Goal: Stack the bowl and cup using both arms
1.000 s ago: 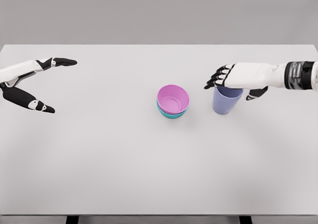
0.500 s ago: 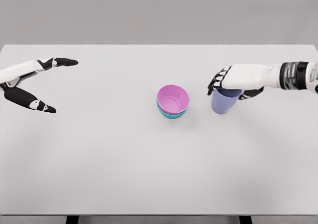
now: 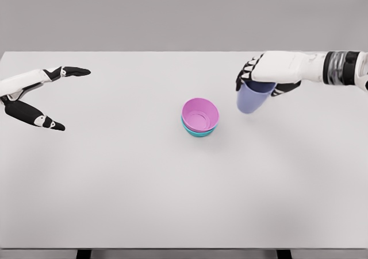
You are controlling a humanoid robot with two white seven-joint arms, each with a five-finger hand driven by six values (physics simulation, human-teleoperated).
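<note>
Cup (image 3: 250,100), lavender, hangs tilted in the right hand (image 3: 265,75) clamped around its rim, toward the worktop's (image 3: 115,178) far right; left hand (image 3: 34,95) lies spread at the left edge.

- I see my left hand (image 3: 35,98) with a white shell on the back and black fingertips.
- A small white spot sits on its black thumb.
- My right hand (image 3: 265,74) is white too, with black finger joints.
- The right forearm (image 3: 344,68) carries grey and black rings near the wrist.
</note>
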